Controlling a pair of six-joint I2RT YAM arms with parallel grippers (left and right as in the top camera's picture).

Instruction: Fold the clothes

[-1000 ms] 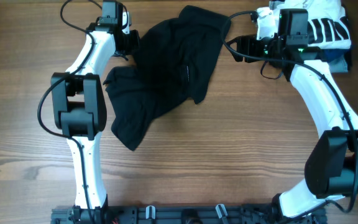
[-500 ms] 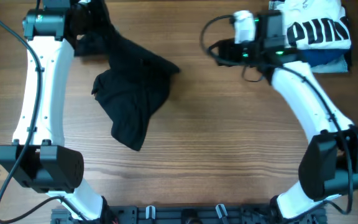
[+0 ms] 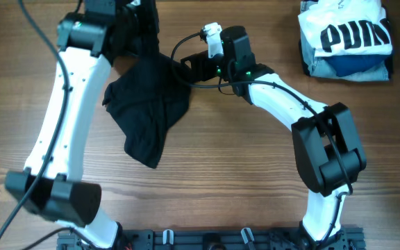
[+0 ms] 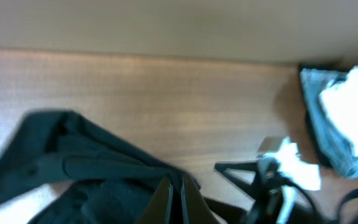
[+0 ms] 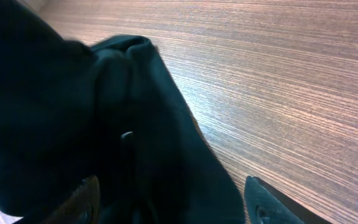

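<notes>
Overhead, the left arm [image 3: 61,118] is seen stretched almost straight from the near edge of the brown wooden table [image 3: 255,194] to its far edge. The left gripper [image 4: 174,190] is clenched, its fingers pressed nearly together on a fold of the large plain black garment of soft fabric [image 3: 148,104]. The right arm [image 3: 283,104] is bent sharply at the elbow and reached leftward. The right gripper [image 5: 173,202] is spread wide, and nothing is held between its fingers, just right of the garment's edge. The garment is bunched left of centre; its long axis is run from the far edge toward the near one, with a tapered corner pointed nearward. A folded white shirt with big black letters [image 3: 346,31] is seen well apart, at the far right corner.
</notes>
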